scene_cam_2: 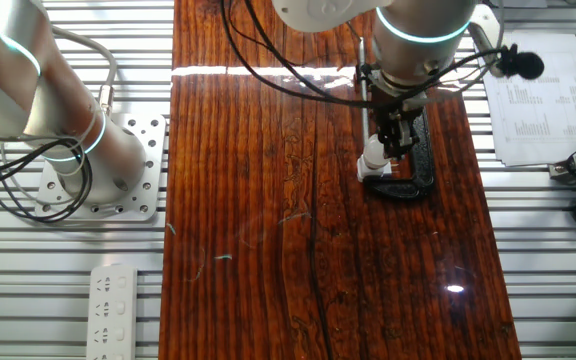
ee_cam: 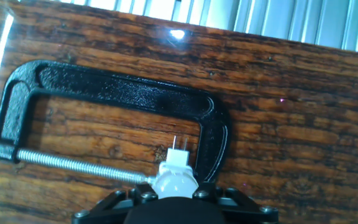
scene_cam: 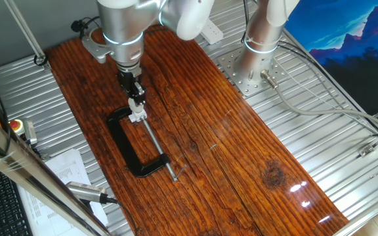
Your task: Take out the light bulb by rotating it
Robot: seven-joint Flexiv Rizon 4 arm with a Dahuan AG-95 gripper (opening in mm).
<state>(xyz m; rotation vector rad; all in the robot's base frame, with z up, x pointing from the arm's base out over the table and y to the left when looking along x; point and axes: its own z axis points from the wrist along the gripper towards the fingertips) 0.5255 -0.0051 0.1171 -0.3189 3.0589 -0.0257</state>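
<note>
Bulb [ee_cam: 174, 183] sits clamped between the gripper [ee_cam: 175, 194] fingers. Socket block [ee_cam: 174, 167] just beyond it, inside the black C-clamp [ee_cam: 123, 93].

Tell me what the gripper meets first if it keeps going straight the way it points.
Probably the tiny whitish light bulb directly ahead of the gripper, seated in its small white socket at the black C-clamp; depth is unclear.

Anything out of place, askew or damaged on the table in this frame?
Nothing looks damaged or spilled. The one unusual thing is the setup: a black C-clamp lies flat on the wooden table, its long screw pressing a small white socket block against the clamp's jaw. The gripper is at the bulb.
</note>
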